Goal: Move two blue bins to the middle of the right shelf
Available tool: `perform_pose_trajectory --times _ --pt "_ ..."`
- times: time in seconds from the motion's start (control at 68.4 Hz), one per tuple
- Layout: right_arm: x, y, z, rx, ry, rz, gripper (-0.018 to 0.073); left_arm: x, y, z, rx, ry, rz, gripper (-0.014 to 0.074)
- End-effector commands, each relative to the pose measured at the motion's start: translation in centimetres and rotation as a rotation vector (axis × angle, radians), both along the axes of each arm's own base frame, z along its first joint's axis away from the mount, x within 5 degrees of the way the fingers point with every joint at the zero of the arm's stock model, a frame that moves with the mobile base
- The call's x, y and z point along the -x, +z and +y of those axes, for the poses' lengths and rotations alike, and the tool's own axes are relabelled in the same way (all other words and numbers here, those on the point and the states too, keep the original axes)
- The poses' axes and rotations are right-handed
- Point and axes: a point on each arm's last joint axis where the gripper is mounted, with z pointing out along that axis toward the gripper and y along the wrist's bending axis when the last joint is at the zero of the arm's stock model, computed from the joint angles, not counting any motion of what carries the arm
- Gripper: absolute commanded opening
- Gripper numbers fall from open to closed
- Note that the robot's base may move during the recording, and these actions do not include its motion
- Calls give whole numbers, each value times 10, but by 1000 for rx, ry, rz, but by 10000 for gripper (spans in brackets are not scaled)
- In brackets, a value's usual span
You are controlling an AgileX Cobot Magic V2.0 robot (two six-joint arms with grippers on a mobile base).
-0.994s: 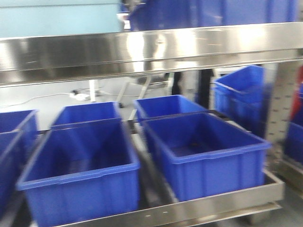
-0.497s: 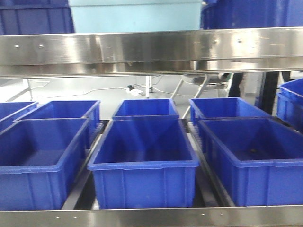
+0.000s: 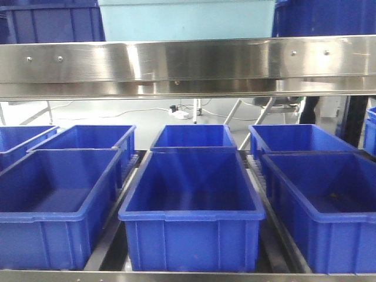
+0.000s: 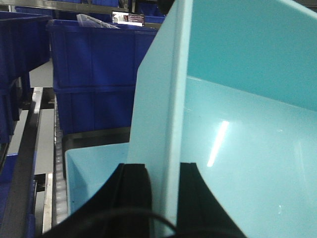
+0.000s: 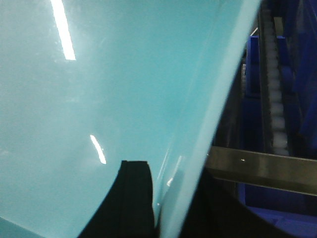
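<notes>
Though plain, glossy pale-cyan bin (image 4: 237, 148)

Down on the lower level, seven dark blue crates (image 3: 191, 205) are counted from the front: three in the near row, four in the far row. A sliver of one more crate (image 3: 372, 129) is caught at the right edge. Up top, two further dark crates are spotted, a left-hand crate (image 3: 53, 20) and a right-hand crate (image 3: 323, 17), and a single pale blue bin (image 3: 185, 20) is seen between them. On the left gripper (image 4: 162, 168), two black fingers (image 4: 133, 193) are counted; on the right gripper (image 5: 171, 171), only one finger (image 5: 134, 198) is clearly made out.
</notes>
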Motion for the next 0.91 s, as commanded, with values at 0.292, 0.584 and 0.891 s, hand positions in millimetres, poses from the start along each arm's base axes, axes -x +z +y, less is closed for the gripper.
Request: perform_pose_trajectory --times 0.292,0.584,0.891 --pt "5 6 -5 33 -2 -36 -153 9 18 4 99 -12 -89 -111" --pt "5 6 -5 33 -2 -36 -153 9 18 4 99 -12 -89 -111" --pt "5 6 -5 33 -2 -36 -153 9 18 4 99 -12 -89 -111"
